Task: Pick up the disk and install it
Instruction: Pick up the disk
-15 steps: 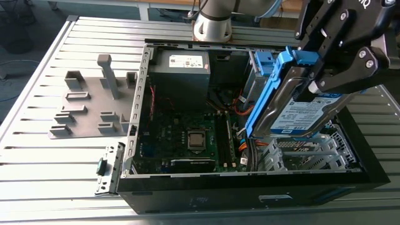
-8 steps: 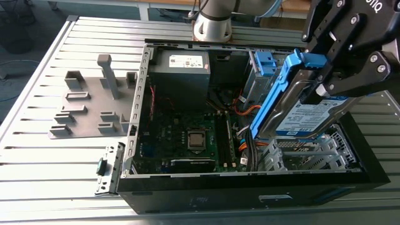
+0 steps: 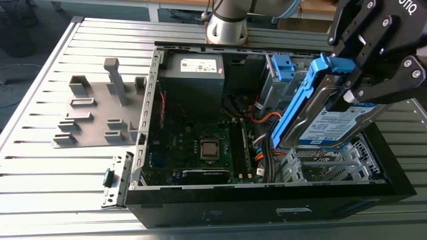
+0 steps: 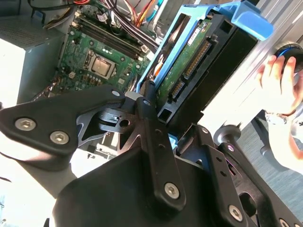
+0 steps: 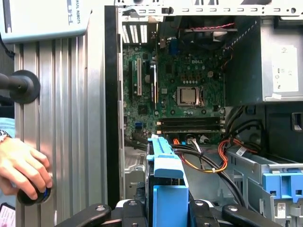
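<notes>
Blue-framed, the disk (image 3: 328,125) is picked up, pinched on edge in my gripper (image 3: 353,86) above the open case (image 3: 267,201), not yet installed inside.

Blue-and-white label (image 3: 331,127) w/ fine print, too small to read, on the disk (image 3: 327,102) clamped in the claw (image 3: 358,86). White printed sticker (image 3: 201,64) on grey PSU (image 3: 193,87) beyond claw. White logo lettering on motherboard (image 5: 189,75) below claw.

Robotics lab: slotted aluminium workbench (image 3: 40,170)
</notes>
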Action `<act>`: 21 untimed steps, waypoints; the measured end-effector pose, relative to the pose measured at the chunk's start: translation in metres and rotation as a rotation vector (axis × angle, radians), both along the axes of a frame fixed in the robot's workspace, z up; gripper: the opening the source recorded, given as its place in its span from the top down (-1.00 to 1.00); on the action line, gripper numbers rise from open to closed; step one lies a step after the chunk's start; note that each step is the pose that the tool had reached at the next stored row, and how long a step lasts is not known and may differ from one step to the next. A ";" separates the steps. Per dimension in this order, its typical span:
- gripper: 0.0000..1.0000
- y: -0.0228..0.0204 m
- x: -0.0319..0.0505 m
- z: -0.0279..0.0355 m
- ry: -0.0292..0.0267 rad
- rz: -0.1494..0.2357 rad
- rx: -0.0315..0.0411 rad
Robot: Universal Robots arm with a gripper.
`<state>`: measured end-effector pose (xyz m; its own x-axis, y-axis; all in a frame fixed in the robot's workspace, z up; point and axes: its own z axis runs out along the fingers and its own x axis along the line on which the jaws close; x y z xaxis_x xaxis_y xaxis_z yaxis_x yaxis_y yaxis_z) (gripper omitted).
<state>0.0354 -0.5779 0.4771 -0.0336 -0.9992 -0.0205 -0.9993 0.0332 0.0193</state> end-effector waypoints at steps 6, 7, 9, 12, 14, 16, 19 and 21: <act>0.26 -0.0001 0.0040 -0.0002 0.0000 0.000 -0.0001; 0.26 -0.0001 0.0048 -0.0002 0.0001 0.000 -0.0001; 0.26 -0.0001 0.0061 -0.0003 0.0000 0.000 0.0000; 0.26 0.0000 0.0081 -0.0003 0.0000 0.000 -0.0001; 0.26 0.0000 0.0095 -0.0004 0.0000 0.000 0.0000; 0.26 0.0000 0.0109 -0.0005 0.0000 0.000 0.0000; 0.26 -0.0001 0.0127 -0.0005 0.0000 0.000 0.0000; 0.26 -0.0001 0.0138 -0.0006 0.0000 0.000 0.0000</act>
<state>0.0492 -0.5780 0.4765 -0.0335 -0.9992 -0.0205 -0.9993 0.0331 0.0193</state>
